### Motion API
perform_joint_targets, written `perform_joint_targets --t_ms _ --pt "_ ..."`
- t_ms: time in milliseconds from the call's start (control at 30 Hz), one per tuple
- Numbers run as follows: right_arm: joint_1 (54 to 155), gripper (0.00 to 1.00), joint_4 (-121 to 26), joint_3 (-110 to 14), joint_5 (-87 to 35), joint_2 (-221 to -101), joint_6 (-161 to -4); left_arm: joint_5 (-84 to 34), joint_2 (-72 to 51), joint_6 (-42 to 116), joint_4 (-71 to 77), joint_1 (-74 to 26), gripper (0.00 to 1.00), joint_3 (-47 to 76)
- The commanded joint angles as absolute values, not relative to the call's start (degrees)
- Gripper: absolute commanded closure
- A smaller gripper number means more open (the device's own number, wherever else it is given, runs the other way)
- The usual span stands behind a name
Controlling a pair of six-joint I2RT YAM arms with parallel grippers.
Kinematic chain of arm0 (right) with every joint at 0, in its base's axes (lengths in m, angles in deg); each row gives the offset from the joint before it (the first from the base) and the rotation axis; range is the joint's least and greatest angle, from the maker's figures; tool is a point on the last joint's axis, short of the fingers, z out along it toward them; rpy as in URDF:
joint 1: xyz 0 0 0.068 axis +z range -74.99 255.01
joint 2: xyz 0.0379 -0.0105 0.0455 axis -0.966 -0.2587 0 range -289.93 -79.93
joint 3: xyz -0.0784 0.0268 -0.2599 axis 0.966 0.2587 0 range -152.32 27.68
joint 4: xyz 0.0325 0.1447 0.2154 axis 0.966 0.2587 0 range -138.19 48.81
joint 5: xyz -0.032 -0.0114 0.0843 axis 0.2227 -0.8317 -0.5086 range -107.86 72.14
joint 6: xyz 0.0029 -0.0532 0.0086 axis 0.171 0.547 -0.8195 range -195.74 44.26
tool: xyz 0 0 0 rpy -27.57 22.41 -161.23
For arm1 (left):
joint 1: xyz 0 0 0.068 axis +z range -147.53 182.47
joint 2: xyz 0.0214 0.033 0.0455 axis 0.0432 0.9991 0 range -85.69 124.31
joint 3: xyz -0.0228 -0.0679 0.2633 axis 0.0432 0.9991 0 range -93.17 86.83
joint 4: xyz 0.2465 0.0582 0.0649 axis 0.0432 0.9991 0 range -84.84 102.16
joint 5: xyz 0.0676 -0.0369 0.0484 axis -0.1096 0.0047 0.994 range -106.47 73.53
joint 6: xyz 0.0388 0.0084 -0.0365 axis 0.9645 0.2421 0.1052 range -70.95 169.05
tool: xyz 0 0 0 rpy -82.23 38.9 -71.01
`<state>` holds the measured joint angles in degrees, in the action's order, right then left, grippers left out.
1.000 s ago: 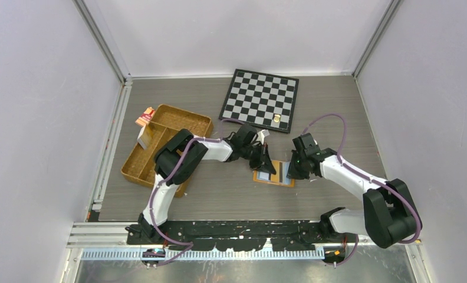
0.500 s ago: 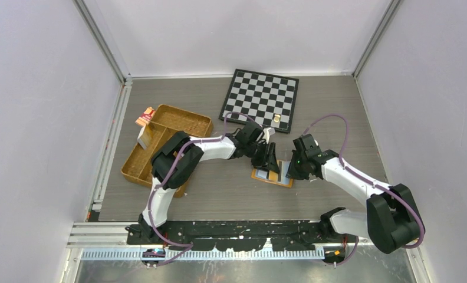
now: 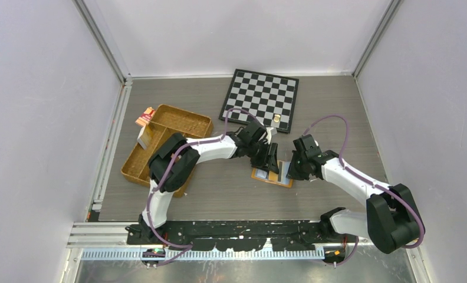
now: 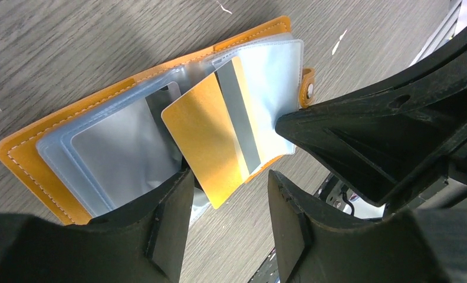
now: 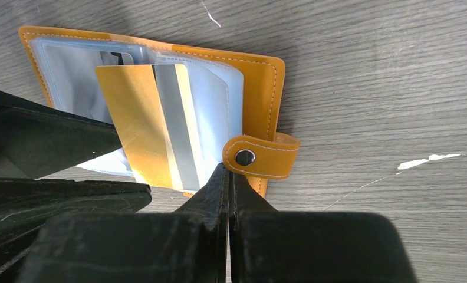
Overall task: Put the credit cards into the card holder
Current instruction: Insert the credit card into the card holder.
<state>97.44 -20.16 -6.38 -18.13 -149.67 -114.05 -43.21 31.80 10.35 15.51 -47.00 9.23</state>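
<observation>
The orange card holder lies open on the table, its clear sleeves facing up. A gold credit card with a grey stripe rests skewed across the sleeves, its far end seemingly tucked under one. My left gripper is open. The card's near corner sits between its fingers, and the right finger is not touching it. My right gripper is shut. Its tips press down at the holder's edge beside the snap tab.
A chessboard with a small gold piece lies behind the holder. A brown woven tray stands at the left, with a red-and-tan packet by its far corner. White side walls enclose the table.
My left gripper has opened and let go of the gold card, shifting slightly right over the holder. The right gripper has stayed shut in place.
</observation>
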Motion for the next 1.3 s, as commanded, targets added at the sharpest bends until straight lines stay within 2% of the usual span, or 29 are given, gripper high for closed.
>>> perform_joint_targets --t_ms 0,100,333,433,1267 --pt "97.35 0.99 -20.51 -6.16 -16.39 -149.30 -114.52 -38.57 34.26 13.48 21.80 -47.58 0.48 7.84" --pt "97.40 0.97 -20.92 -6.15 -16.54 -149.36 -114.79 -38.33 35.01 13.62 22.11 -48.55 0.48 6.23" --pt "97.40 0.79 -21.16 -5.86 -15.24 -147.68 -115.86 -35.95 36.07 14.23 25.46 -50.85 0.48 2.60" --pt "97.34 0.75 -21.20 -5.48 -14.42 -146.82 -116.43 -35.87 36.61 14.42 25.79 -51.59 0.48 1.41" --pt "97.36 0.73 -24.02 -2.47 -14.65 -144.46 -118.87 -36.33 38.61 12.74 22.72 -55.96 0.50 -2.32"
